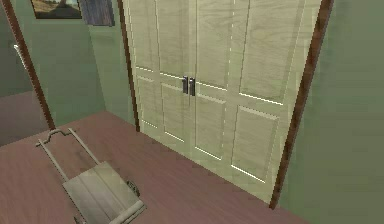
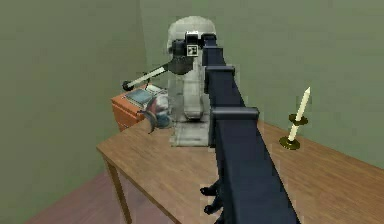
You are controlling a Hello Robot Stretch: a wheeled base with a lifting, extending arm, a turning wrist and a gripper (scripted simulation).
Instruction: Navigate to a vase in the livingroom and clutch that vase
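Doors [image 1: 215, 80] dead ahead, dolly [image 1: 95, 185] low left. Gripper [image 2: 135, 79] by the bust [image 2: 185, 105] at table [image 2: 160, 168] edge, can't tell if it's holding anything.

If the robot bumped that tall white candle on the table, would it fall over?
Probably yes. The candle is tall and thin and its gold holder looks small, so a nudge near the top would likely tip it. Being round, it might then roll on the wooden table.
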